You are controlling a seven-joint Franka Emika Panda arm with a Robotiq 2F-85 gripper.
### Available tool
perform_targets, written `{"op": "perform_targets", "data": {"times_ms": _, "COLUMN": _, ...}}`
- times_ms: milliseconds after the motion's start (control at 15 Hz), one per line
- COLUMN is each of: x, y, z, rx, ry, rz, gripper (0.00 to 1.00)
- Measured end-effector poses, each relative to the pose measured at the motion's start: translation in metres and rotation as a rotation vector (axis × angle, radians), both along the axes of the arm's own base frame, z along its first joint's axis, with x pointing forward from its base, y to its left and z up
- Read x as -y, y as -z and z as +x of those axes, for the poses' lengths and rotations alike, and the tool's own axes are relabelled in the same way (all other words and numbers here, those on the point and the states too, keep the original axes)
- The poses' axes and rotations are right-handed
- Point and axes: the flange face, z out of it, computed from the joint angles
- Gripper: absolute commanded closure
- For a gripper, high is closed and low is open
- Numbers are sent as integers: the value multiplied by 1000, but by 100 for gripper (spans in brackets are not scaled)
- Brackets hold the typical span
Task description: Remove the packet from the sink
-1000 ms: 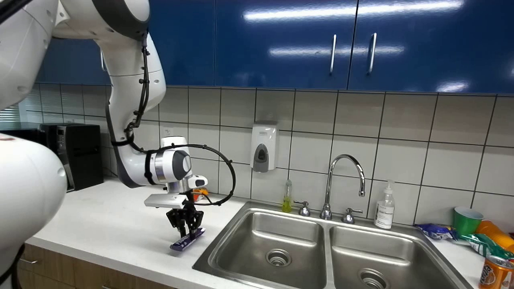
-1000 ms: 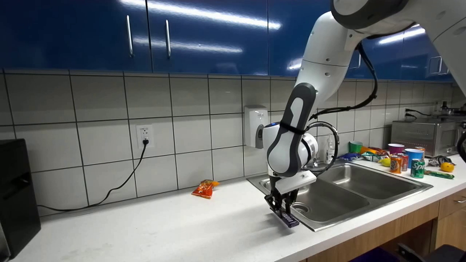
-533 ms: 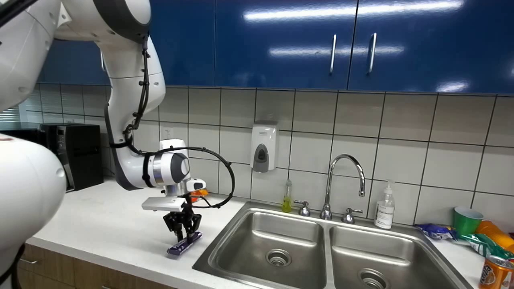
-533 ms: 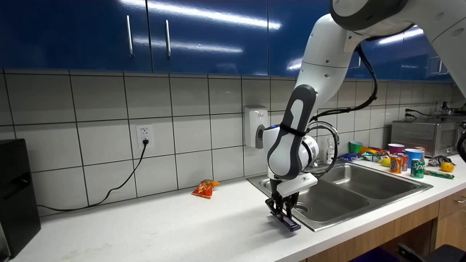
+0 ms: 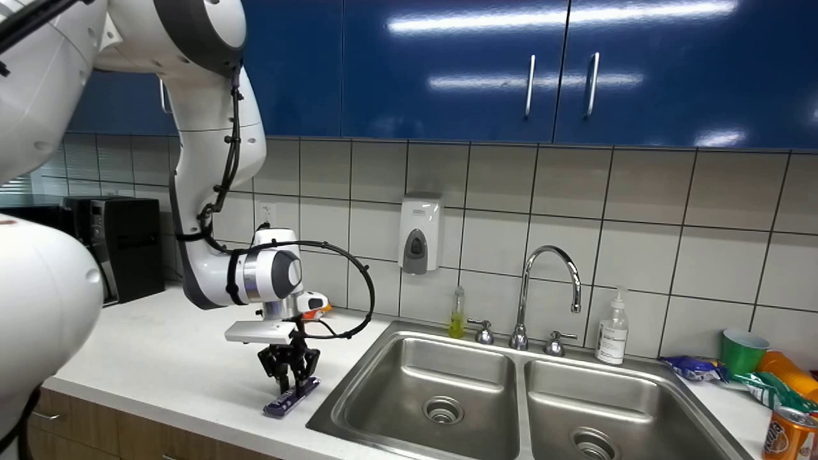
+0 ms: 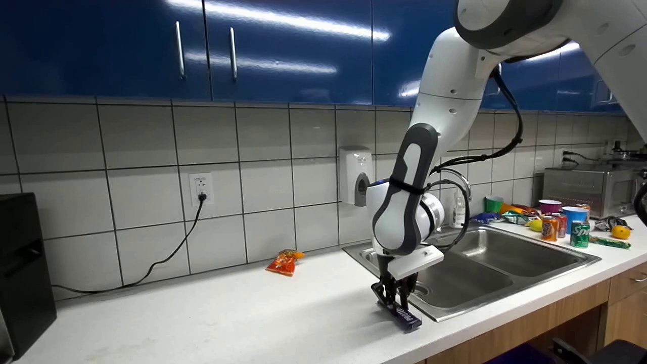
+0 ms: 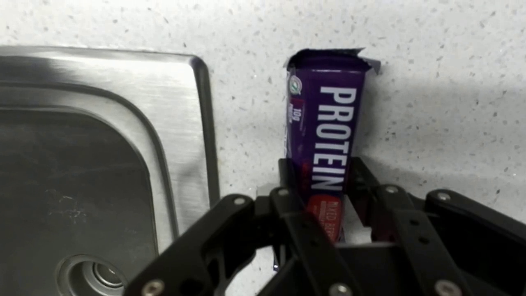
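Observation:
The packet [image 5: 279, 405] is a dark purple bar wrapper with white PROTEIN lettering and a red label, seen in the wrist view [image 7: 324, 123]. My gripper [image 5: 292, 391] is shut on it, one finger on each long side, in the wrist view [image 7: 320, 166]. In an exterior view the packet [image 6: 408, 319] is at or just above the counter, beside the sink; I cannot tell if it touches. The fingers hide part of its near end. The double-basin steel sink [image 5: 521, 409] also shows in the wrist view [image 7: 185, 123], left of the packet.
The chrome faucet [image 5: 524, 300] and a soap bottle [image 5: 613, 332] stand behind the basins. An orange bag [image 6: 284, 263] lies on the counter by the wall. Cans and cups, such as a Sprite can [image 6: 580, 234], stand beyond the sink. A black appliance [image 6: 22, 278] stands on the counter.
My gripper has lowered with the packet in it, toward the counter and slightly toward its front edge. The packet stays between the fingers.

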Motion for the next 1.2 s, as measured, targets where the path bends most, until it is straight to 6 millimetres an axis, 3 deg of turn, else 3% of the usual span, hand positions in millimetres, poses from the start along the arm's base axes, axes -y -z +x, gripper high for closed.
{"op": "perform_targets", "data": {"times_ms": 67, "x": 0, "y": 1, "z": 0, "rx": -1, "ry": -2, "rz": 0, "gripper": 79}}
{"op": "perform_targets", "data": {"times_ms": 133, "x": 1, "y": 1, "z": 0, "rx": -3, "ry": -3, "rz": 0, "gripper": 40}}
{"op": "perform_targets", "data": {"times_ms": 267, "x": 1, "y": 1, "z": 0, "rx": -4, "ry": -3, "rz": 0, "gripper": 36}}
{"op": "perform_targets", "data": {"times_ms": 600, "x": 2, "y": 5, "z": -3, "rx": -12, "ry": -1, "rz": -1, "gripper": 1}}
{"op": "perform_targets", "data": {"times_ms": 1200, "x": 5, "y": -8, "z": -1, "rx": 10, "ry": 5, "rz": 2, "gripper": 0}}
